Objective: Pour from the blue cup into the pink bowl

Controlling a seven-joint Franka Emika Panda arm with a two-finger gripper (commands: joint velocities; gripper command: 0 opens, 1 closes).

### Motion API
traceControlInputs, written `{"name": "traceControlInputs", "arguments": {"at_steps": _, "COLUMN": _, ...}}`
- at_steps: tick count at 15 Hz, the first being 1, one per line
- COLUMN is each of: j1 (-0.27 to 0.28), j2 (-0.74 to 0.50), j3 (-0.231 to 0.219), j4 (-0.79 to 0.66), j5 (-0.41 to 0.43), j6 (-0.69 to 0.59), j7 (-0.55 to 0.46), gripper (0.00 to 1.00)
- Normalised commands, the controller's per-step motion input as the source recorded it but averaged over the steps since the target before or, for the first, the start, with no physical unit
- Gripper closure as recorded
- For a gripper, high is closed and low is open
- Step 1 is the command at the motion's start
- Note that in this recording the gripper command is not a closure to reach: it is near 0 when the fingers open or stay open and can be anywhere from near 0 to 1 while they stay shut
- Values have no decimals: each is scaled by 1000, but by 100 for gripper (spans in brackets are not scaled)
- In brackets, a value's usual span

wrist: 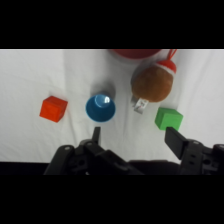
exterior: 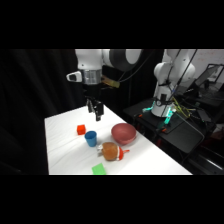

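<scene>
Green block [exterior: 99, 169]: nearest the side camera, flat at the table's front edge; I also see it in the wrist view, right of the cup.
Toy [exterior: 110, 150]: orange-brown, rounded, with red bits; it sits between the green block and the bowl, just beside the cup.
Blue cup [exterior: 91, 138]: upright on the white table [exterior: 60, 150], just beside the red cube [exterior: 80, 130]. From the wrist camera I look down into its open mouth; contents I cannot make out.
Pink bowl [exterior: 123, 133]: stands right of the cup in the side view, near it but not touching. Only its rim shows at the top edge of the wrist view. I cannot tell whether anything is in it.
Gripper [exterior: 96, 114]: hangs above the table behind the cup, fingers pointing down. In the wrist view its two fingers [wrist: 97, 134] stand spread apart with nothing between them. The cup sits just ahead of the left-hand finger, not centred in the gap.
Contact: none that I can see; the cup is well clear of the fingers.
Progress: as I judge it, early. Cup not grasped, not lifted, nothing poured.
Left to do: centre the gap over the cup, descend, close on its wall, lift, carry across to the bowl, tip.
Risk: toy crowds the cup's right side; a finger could nudge it on the way down.
</scene>
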Motion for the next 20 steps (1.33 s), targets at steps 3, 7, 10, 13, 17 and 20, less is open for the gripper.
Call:
{"name": "traceControlInputs", "arguments": {"at_steps": 3, "j1": 47, "j2": 231, "j3": -20, "j4": 143, "j5": -112, "j6": 434, "j7": 247, "gripper": 0}}
{"name": "traceControlInputs", "arguments": {"at_steps": 7, "j1": 46, "j2": 195, "j3": -68, "j4": -20, "j5": -107, "j6": 391, "j7": 216, "gripper": 0}}
{"name": "traceControlInputs", "arguments": {"at_steps": 10, "j1": 60, "j2": 154, "j3": -74, "j4": -54, "j5": -48, "j6": 288, "j7": 168, "gripper": 0}}
{"name": "traceControlInputs", "arguments": {"at_steps": 13, "j1": 84, "j2": 121, "j3": -74, "j4": -17, "j5": -19, "j6": 199, "j7": 146, "gripper": 0}}
{"name": "traceControlInputs", "arguments": {"at_steps": 17, "j1": 89, "j2": 178, "j3": -88, "j4": 78, "j5": 11, "j6": 160, "j7": 129, "gripper": 0}}
{"name": "traceControlInputs", "arguments": {"at_steps": 20, "j1": 94, "j2": 275, "j3": -120, "j4": 185, "j5": 17, "j6": 161, "j7": 124, "gripper": 0}}
